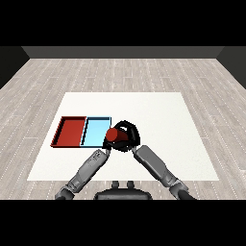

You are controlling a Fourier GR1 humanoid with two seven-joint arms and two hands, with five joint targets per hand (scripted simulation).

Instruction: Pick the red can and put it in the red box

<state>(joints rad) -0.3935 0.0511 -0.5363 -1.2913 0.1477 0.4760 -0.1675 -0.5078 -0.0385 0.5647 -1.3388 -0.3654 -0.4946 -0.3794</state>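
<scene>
The red can (115,136) is held above the table just right of the light blue tray (95,130), tilted with its top toward me. My right hand (129,136) is curled round it from the right. The red tray (71,131) lies left of the blue one, with nothing in it. My left hand (108,150) sits just below the can near the blue tray's front right corner; mostly hidden, only its fingers peek out.
Both trays lie side by side on the left half of the white table (158,120). My two forearms converge toward the can from the lower corners. Wooden floor surrounds the table.
</scene>
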